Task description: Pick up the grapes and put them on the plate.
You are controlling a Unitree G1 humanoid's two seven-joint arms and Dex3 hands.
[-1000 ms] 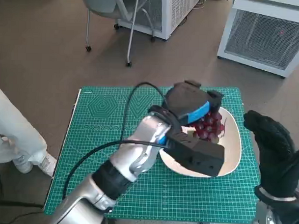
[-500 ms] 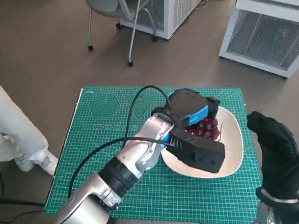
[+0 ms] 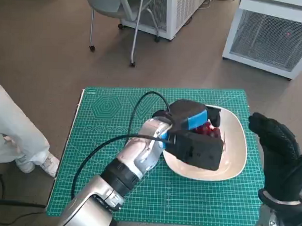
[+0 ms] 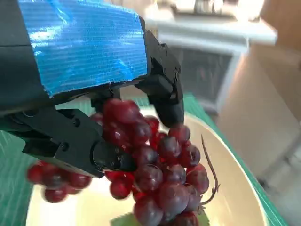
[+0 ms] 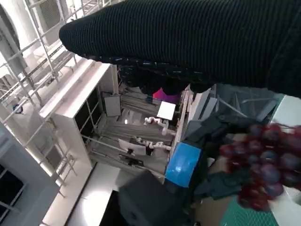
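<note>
The left hand (image 3: 192,125) is clamped on the grapes (image 4: 155,165), holding them over the plate (image 3: 233,160) at centre right of the head view. We judge pickup and carry complete; release remains. The right hand (image 3: 276,147) hangs at the right edge, empty, fingers apart.

Left hand (image 3: 194,128) hides most of grapes (image 3: 209,130); plate (image 3: 235,145) partly covered.

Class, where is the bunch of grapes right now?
In the head view, the grapes hang in the left hand, over the plate on the table's right side.
</note>
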